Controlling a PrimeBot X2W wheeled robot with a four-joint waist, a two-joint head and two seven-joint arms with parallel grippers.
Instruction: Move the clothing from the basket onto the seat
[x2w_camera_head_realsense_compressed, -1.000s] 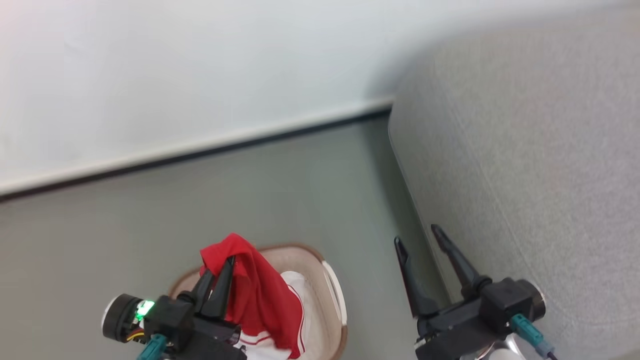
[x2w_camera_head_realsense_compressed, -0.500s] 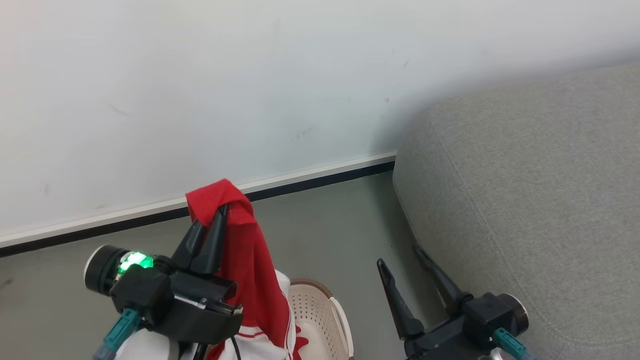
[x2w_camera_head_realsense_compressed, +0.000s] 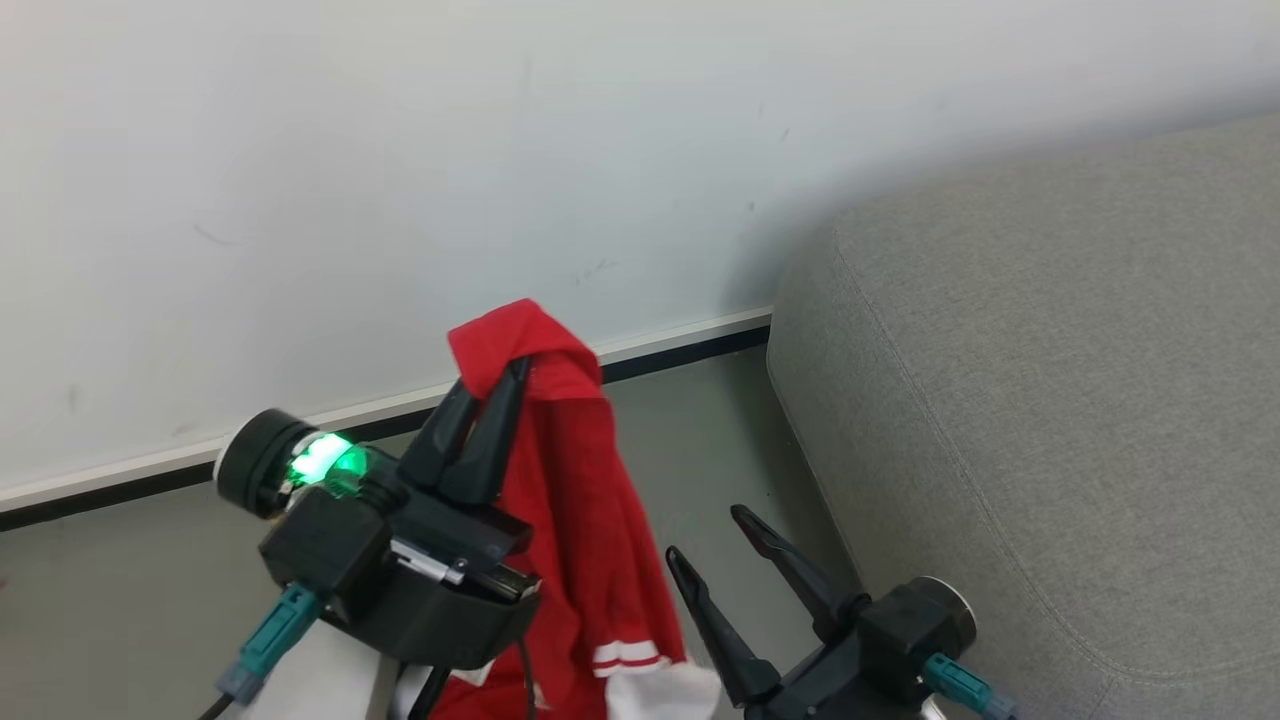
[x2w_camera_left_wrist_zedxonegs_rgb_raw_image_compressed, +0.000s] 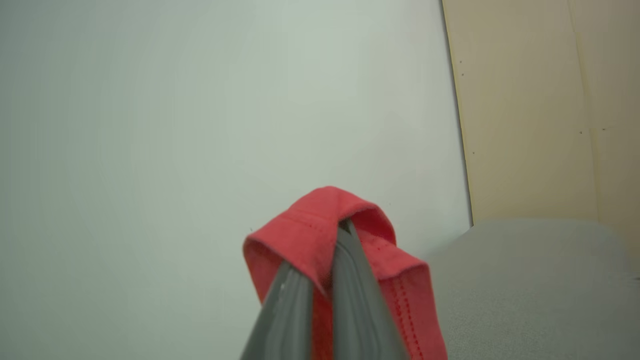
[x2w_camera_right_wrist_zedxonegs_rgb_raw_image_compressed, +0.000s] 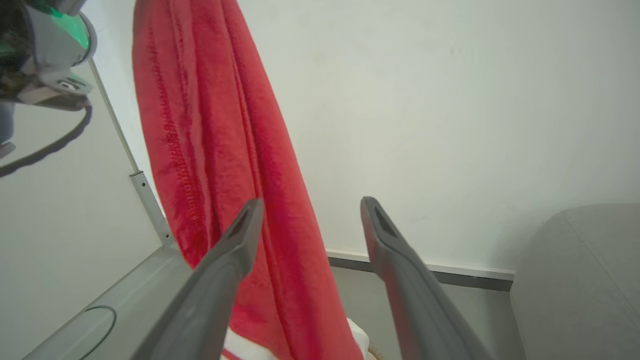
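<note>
In mid-air before the white wall (x2w_camera_head_realsense_compressed: 350, 150), the clothing (x2w_camera_head_realsense_compressed: 590, 500): one red garment hanging in a long fold, with a white striped cuff at its lower end. Its top fold is pinched between the clamped fingers of the left gripper (x2w_camera_head_realsense_compressed: 497, 375). The right gripper (x2w_camera_head_realsense_compressed: 705, 532) is just beside the cloth, fingers spread, grasping nothing; contact unclear. The grey seat (x2w_camera_head_realsense_compressed: 1050, 400) is to the right, apart from the garment.

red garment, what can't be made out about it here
- Lower end of the red garment: cut off by head view's bottom edge.
- Pinched fold: hidden between the shut jaws of the left gripper, left wrist view.
- Top end: cut off by right wrist view's upper edge.
</note>
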